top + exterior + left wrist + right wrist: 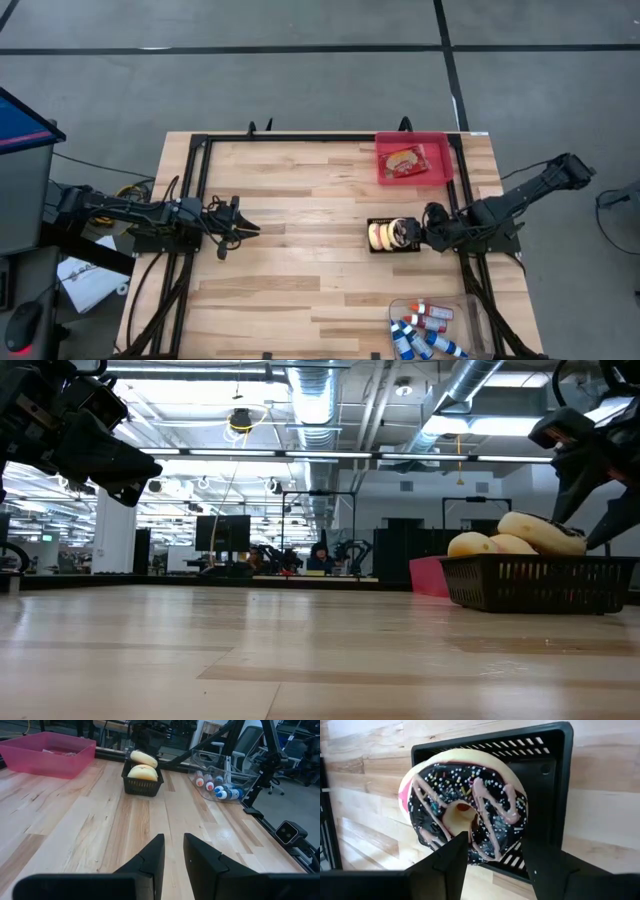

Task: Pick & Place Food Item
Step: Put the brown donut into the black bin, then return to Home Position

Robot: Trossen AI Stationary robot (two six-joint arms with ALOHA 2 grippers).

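A black mesh basket stands right of the table's middle and holds donuts. One donut has chocolate icing, pink drizzle and sprinkles. It leans tilted on a pale one and on the basket floor. My right gripper hovers open over this donut's edge, slanting down from the table's right, one finger on either side of the rim. My left gripper waits at the table's left, held level above the wood. Its fingers are nearly together with nothing between them. My right gripper comes at the iced donut's rim from above, slanting in from the table's right. Its two fingers stand apart across the rim. I cannot tell whether either finger touches the icing. The donut lies tilted in the basket.
A red tray with a wrapped food item sits at the far right. A clear bin with several small bottles lies at the near right corner. Black rails run along the table's left and right sides.
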